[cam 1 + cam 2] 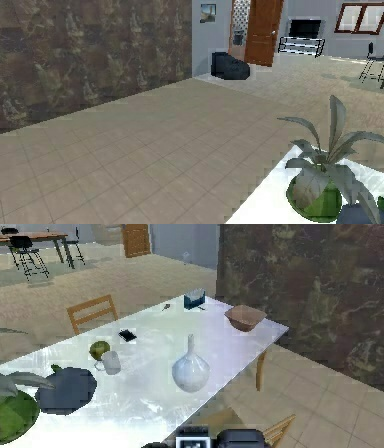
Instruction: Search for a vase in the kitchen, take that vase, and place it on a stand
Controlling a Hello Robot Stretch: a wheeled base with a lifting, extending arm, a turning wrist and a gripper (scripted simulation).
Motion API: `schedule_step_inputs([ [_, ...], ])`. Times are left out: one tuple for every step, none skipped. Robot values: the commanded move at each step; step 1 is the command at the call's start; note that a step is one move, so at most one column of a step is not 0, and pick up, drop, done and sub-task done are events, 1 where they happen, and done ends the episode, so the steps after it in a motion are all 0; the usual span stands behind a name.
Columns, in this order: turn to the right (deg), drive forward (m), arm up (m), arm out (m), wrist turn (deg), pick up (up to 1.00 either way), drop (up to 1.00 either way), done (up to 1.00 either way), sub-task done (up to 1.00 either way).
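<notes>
Centrally on the surface point(225, 349) stands a pale round-bellied vase point(190, 370). At the bottom edge the claw point(157, 444) barely shows; its state cannot be told.

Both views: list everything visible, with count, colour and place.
vase: one, pale blue-white, table's middle
table: one, white, arm side view's centre
bowl: one, brown, table's far right corner
box: one, teal, table's far edge
mug: one, white, left of vase
dish: one, dark, table's left
plant: one, green pot, forward view's lower right
wooden chairs: two, one behind table, one at its near side
TV: one, dark, forward view's top right
stand: one, pale, under TV
arm end: one, dark, white marker, arm side view's bottom edge; cannot tell whether jaws hold anything
</notes>
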Motion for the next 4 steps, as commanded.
schedule_step_inputs([
  [0.0, 0.0, 0.0, 0.32, 0.0, 0.0, 0.0, 0.0, 0.0],
  [0.0, 0.0, 0.0, 0.0, 45.0, 0.0, 0.0, 0.0, 0.0],
  [0.0, 0.0, 0.0, 0.0, 45.0, 0.0, 0.0, 0.0, 0.0],
  [0.0, 0.0, 0.0, 0.0, 45.0, 0.0, 0.0, 0.0, 0.0],
])
